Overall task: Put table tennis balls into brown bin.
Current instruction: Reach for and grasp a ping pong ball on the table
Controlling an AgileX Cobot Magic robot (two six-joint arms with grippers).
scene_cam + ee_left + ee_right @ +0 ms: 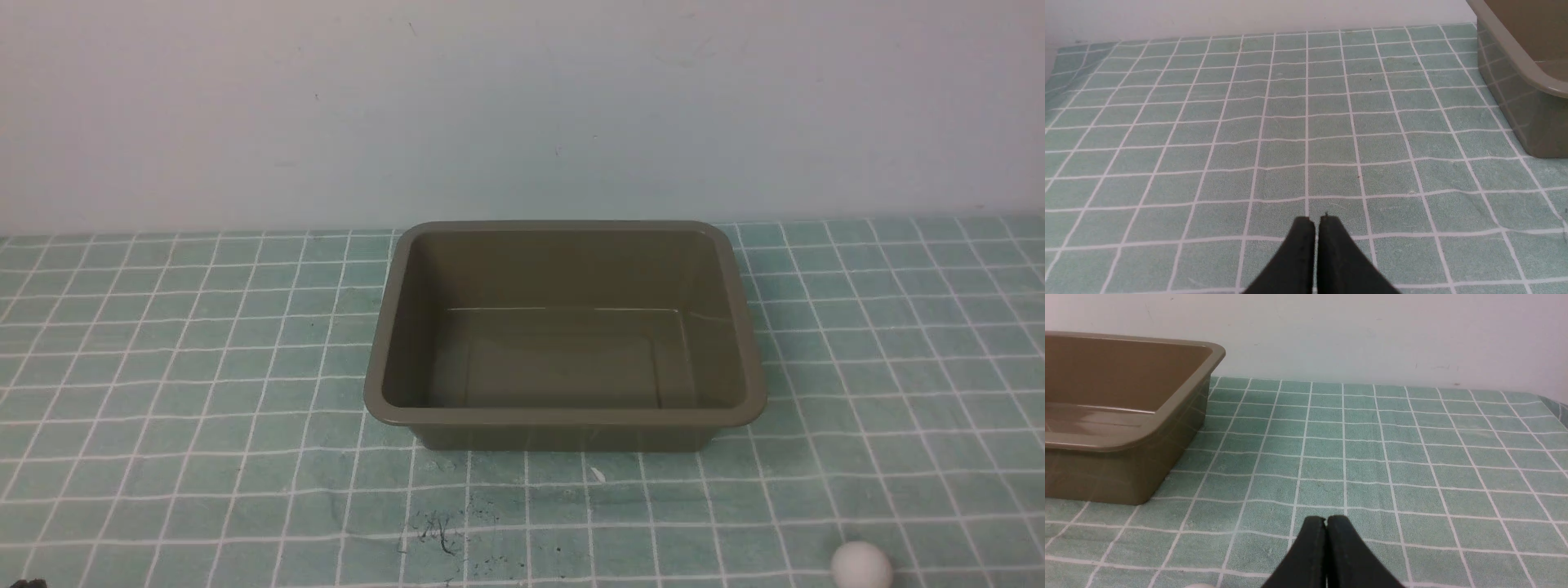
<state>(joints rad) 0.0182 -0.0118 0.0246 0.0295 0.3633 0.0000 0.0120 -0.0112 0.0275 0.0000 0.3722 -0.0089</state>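
The left tool point(1316, 222) and the right tool point(1326, 522): black fingers pressed together on each, nothing gripped, both above the green white-gridded cloth point(204, 367). Small white matte table tennis ball point(861, 565) lies on the cloth, front right, well apart from the shallow olive-brown plastic bin point(563, 418) at centre.

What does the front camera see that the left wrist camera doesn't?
Only the front view shows the white table tennis ball, lying on the green checked cloth in front of the bin, toward the robot's right. It also shows the whole brown bin, which is empty. Only the left wrist view shows the left tool, shut with nothing in it. Both show at least a corner of the bin, the cloth and the pale wall.
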